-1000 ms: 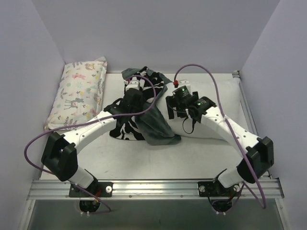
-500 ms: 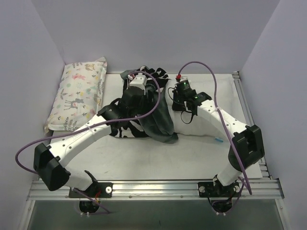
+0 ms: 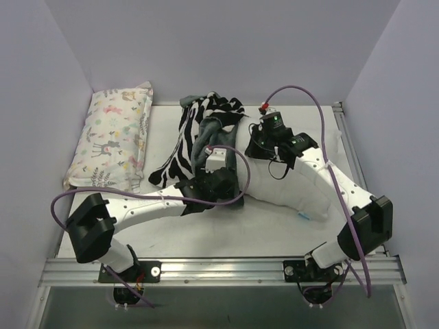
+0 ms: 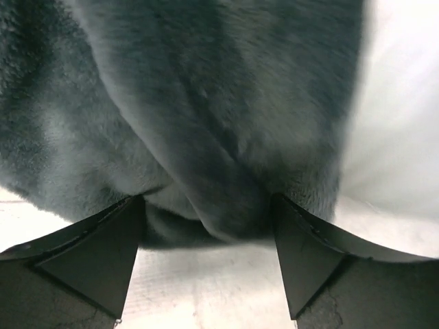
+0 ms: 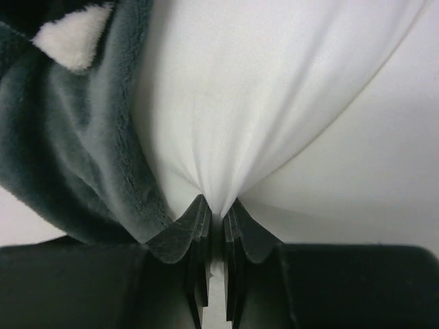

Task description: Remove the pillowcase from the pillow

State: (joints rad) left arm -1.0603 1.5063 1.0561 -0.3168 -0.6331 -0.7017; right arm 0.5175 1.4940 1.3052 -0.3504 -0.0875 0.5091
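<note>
the pillowcase [image 3: 206,133] lies bunched mid-table, zebra lining out, mostly peeled off. the pillow [image 3: 278,192] lies largely bare just right of it, its left end apparently still inside. the right gripper [image 5: 214,226] pinches pillow fabric; the left gripper [image 4: 206,233] is spread before the grey plush.

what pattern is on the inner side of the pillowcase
Black-and-white zebra stripes on the pillowcase lining, clearest in the top external view.

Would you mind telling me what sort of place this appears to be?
Probably a robotics lab test booth: plain walls box in a white table, with a left arm and right arm bolted to an aluminium rail.
</note>
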